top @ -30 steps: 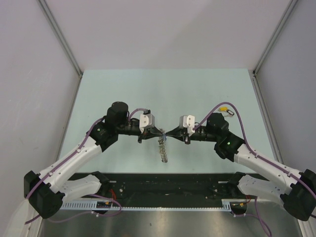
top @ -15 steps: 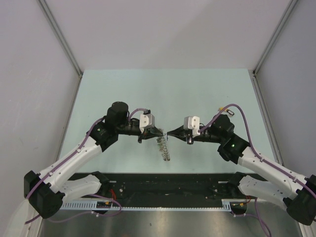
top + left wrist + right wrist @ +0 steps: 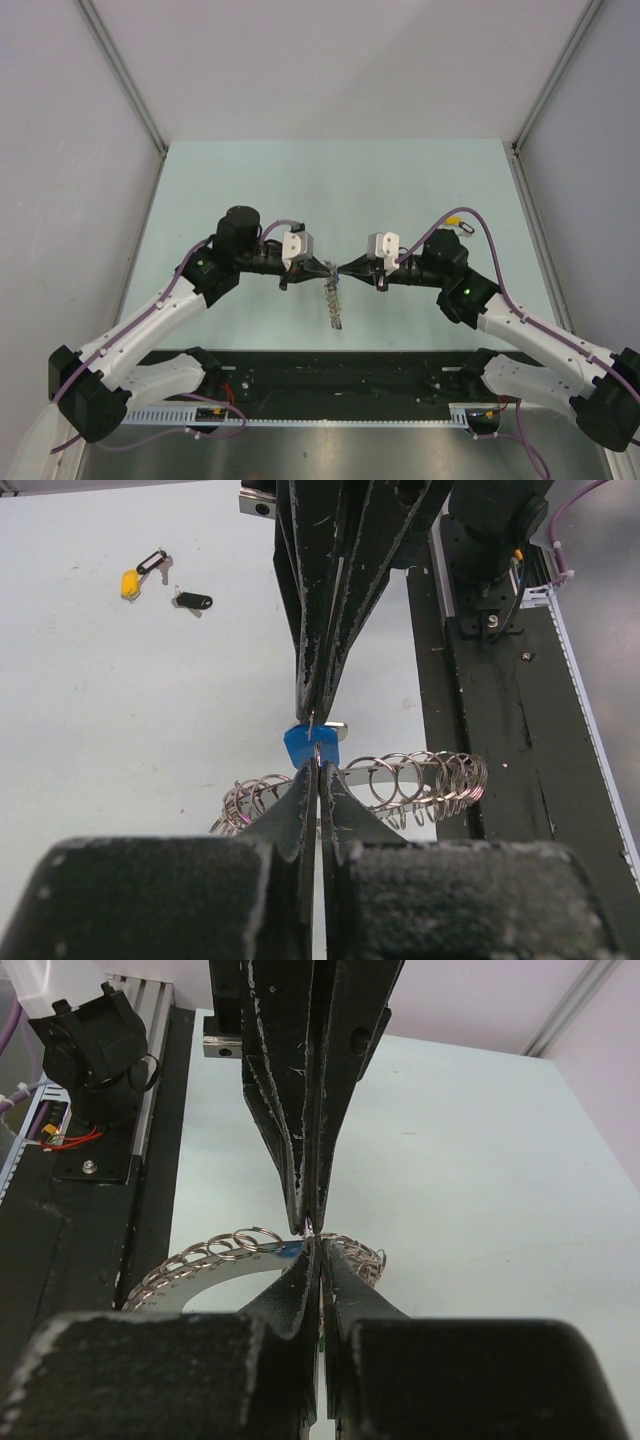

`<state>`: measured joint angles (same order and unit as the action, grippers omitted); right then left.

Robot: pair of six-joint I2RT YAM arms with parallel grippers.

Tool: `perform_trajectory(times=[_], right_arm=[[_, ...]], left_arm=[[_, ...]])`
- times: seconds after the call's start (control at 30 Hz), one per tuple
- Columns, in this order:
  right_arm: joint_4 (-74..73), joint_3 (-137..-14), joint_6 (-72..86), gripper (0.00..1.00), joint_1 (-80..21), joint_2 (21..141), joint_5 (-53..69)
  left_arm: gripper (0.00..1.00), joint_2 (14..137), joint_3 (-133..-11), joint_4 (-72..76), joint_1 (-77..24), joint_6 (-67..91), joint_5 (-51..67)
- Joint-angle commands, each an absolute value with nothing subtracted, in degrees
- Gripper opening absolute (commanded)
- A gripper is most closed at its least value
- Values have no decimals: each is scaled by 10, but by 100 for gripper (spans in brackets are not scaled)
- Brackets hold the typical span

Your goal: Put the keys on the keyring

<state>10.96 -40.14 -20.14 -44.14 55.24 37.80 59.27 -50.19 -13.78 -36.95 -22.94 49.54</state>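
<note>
Above the table's middle, left jaws clamp the hanging keyring; right jaws, closed on the blue key, meet them tip to tip (barely any clearance). Slight misalignment could knock the key loose.

Top view: the keyring is edge-on and too small to tell which closed tip pinches what. The yellow-tag key and black-tag key, near the tabletop's right edge, are specks crossed by the right arm's cable. Wrist views: the left gripper covers the keyring's middle and the lower part of the blue tag, and the right gripper hides the contact point too; both bodies are blurred and cut off at the bottom edge.
</note>
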Motion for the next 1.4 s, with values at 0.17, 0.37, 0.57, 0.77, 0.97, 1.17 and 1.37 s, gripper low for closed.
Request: perform_trajectory(times=[0.17,0.37,0.57,0.77,0.97,1.17,1.37], right_arm=[[124,-409,-197,0,-439,555,382],[123,-409,-194,0,-437,549,382],[116,-409,-191,0,-432,539,375],[113,-409,-188,0,-430,540,373],[114,-409,-185,0,-430,543,378],[116,-409,-185,0,-430,542,383],[115,-408,-184,0,-430,543,386]], left_arm=[[0,583,-501,-98,-374,-233,526],[0,584,-499,-95,-374,-232,520],[0,584,-497,-89,-374,-231,518],[1,583,-496,-88,-374,-230,517],[0,579,-494,-86,-374,-229,514],[0,578,-494,-84,-374,-229,510],[0,577,-493,-82,-374,-227,508]])
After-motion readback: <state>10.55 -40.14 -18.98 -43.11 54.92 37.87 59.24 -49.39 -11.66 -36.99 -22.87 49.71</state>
